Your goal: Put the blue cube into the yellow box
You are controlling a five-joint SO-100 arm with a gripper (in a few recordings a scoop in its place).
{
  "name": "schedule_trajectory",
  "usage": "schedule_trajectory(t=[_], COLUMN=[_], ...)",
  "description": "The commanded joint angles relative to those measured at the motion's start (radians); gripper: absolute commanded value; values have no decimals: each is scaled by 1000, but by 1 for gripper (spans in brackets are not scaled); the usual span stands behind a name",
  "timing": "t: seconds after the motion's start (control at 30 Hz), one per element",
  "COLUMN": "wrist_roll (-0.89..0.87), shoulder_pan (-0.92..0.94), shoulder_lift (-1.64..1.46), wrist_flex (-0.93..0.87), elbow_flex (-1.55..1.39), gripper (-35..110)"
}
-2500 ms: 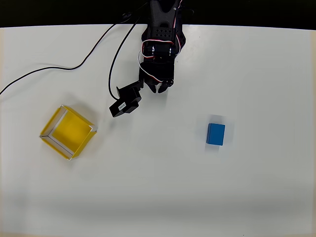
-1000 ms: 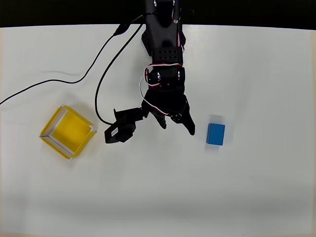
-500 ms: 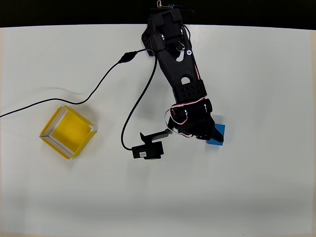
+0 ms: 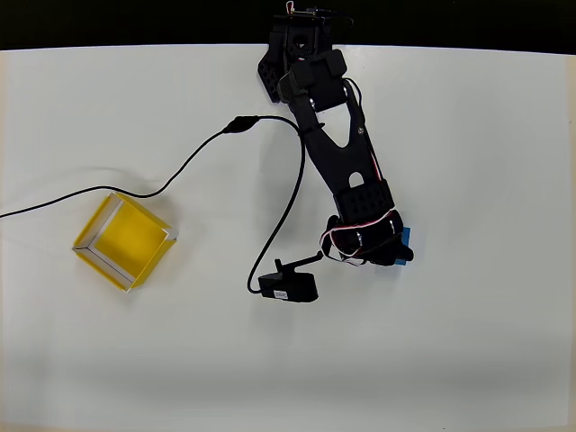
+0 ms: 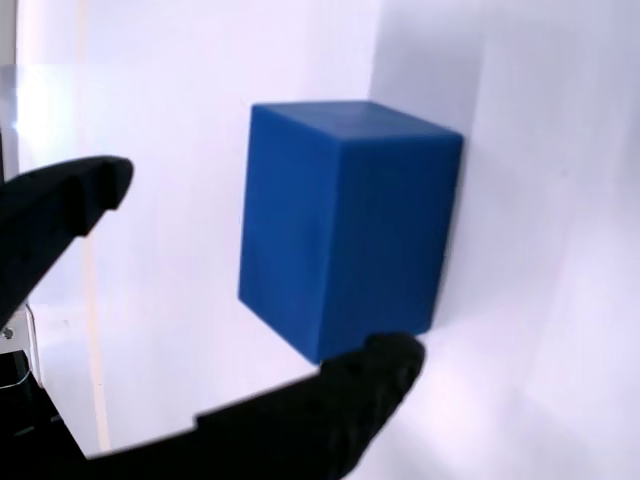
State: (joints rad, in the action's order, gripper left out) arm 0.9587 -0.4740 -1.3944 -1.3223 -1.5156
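Both pincer (image 5: 250, 270) fingers flank the blue cube (image 5: 345, 225).

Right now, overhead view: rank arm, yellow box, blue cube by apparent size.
1. Arm, largest; it spans from the table's top edge down to the cube.
2. Yellow box.
3. Blue cube, smallest, though the gripper covers most of it, so its full outline is hidden.

Arm outstretched — hand (image 5: 250, 290) open (fingers apart).
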Motion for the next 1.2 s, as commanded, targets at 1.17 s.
schedule_trajectory(t=[1.17], wrist_roll=[34], shoulder_pan=[-84], shoulder_lift=[110], wrist_flex=[126], elbow_flex=[110], gripper=[18])
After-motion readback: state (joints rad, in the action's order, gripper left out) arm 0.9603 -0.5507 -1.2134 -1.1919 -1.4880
